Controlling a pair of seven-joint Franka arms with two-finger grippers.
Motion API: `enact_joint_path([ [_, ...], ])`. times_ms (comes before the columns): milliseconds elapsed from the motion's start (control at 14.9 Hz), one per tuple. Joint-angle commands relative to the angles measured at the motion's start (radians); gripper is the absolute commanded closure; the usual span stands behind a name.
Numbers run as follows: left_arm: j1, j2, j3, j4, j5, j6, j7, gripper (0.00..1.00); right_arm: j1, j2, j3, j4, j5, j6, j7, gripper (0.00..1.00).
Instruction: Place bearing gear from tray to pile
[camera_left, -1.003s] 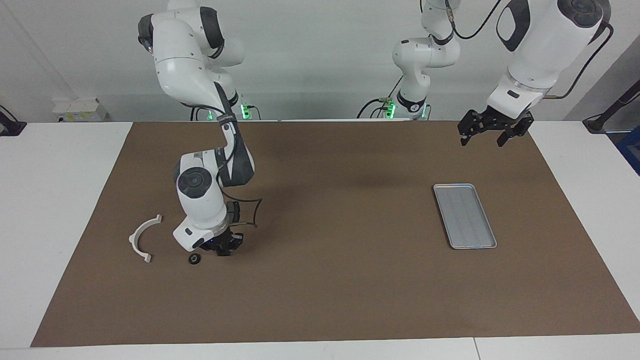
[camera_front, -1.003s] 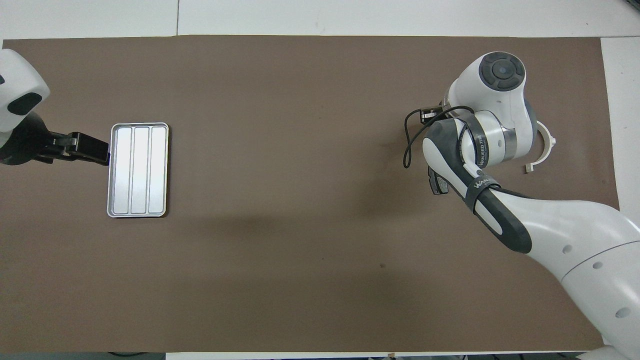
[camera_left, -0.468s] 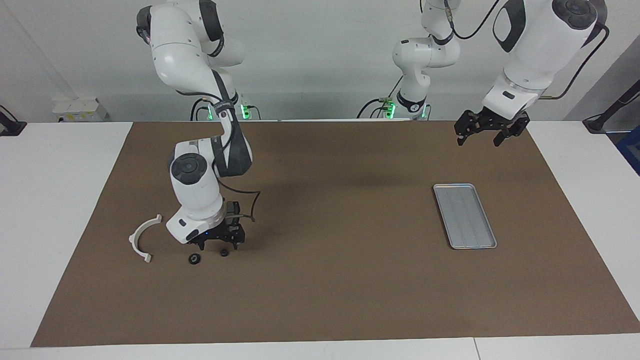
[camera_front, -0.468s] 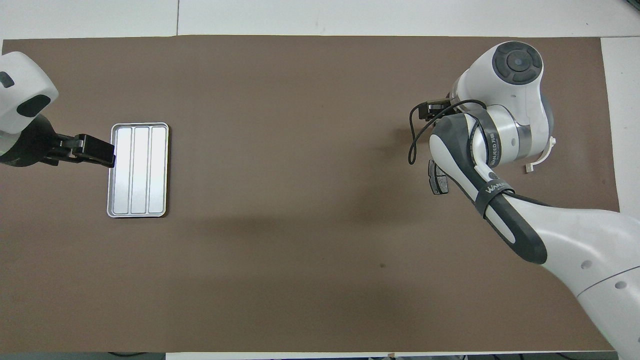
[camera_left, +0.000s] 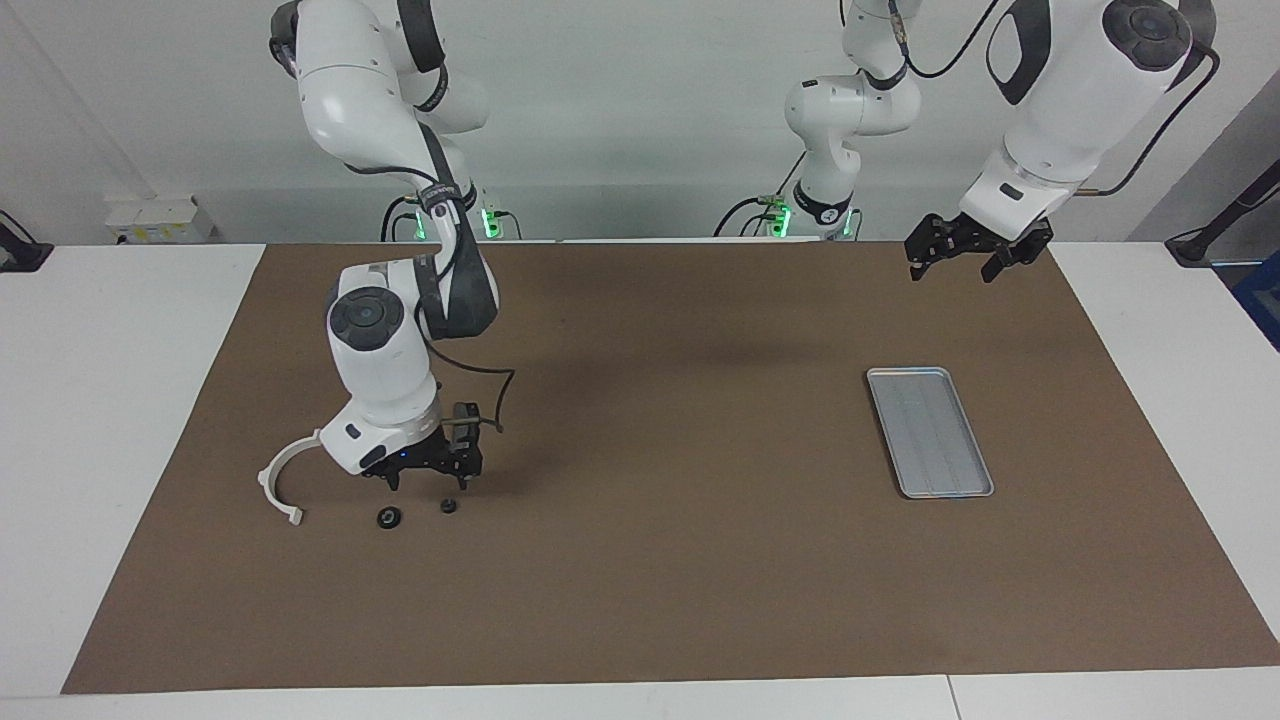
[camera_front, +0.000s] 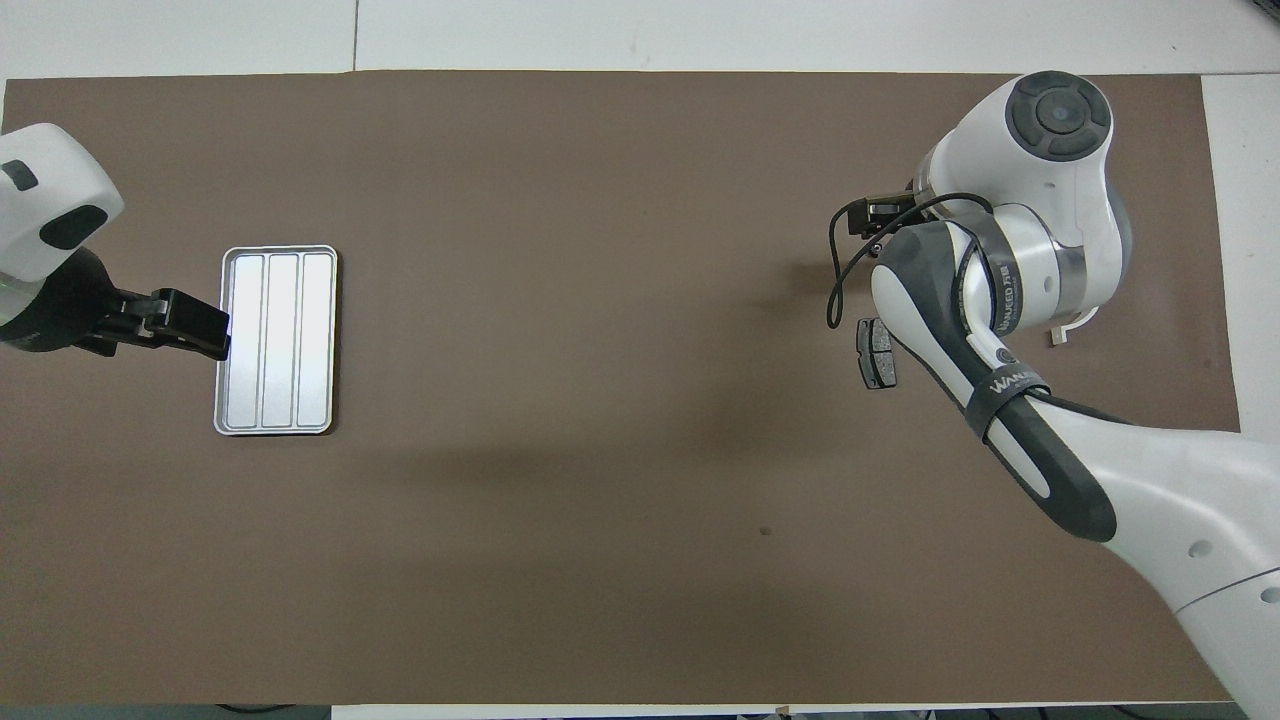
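Right tool (camera_left: 424, 480) hangs open and empty just above two small dark round gears (camera_left: 449, 506) on the worktop, beside the white arc (camera_left: 283, 478) at the right arm's end. Left tool (camera_left: 968, 255), open and empty, waits near the bare tray (camera_left: 930, 431). Each gear looks light, hard and apt to roll; pinching across its rim seems best.

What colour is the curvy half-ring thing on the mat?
White. The half-ring shows best in the facing view.
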Motion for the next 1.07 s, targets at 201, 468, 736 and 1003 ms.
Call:
enact_joint_path([
  [201, 0.015, -0.005, -0.012, 0.028, 0.005, -0.027, -0.01, 0.0, -0.024, -0.157, 0.009, -0.024, 0.056, -0.168, -0.02, 0.0],
  [468, 0.004, -0.008, -0.01, 0.028, 0.003, -0.024, -0.01, 0.0, -0.029, -0.334, 0.009, -0.07, 0.144, -0.282, -0.025, 0.0],
  [736, 0.01, -0.016, -0.004, 0.04, 0.005, -0.02, -0.01, 0.0, -0.038, -0.452, 0.009, -0.076, 0.175, -0.421, -0.199, 0.0],
  [1003, 0.015, -0.027, -0.002, 0.037, 0.003, -0.024, -0.002, 0.0, -0.04, -0.561, 0.003, -0.069, 0.175, -0.554, -0.238, 0.0],
])
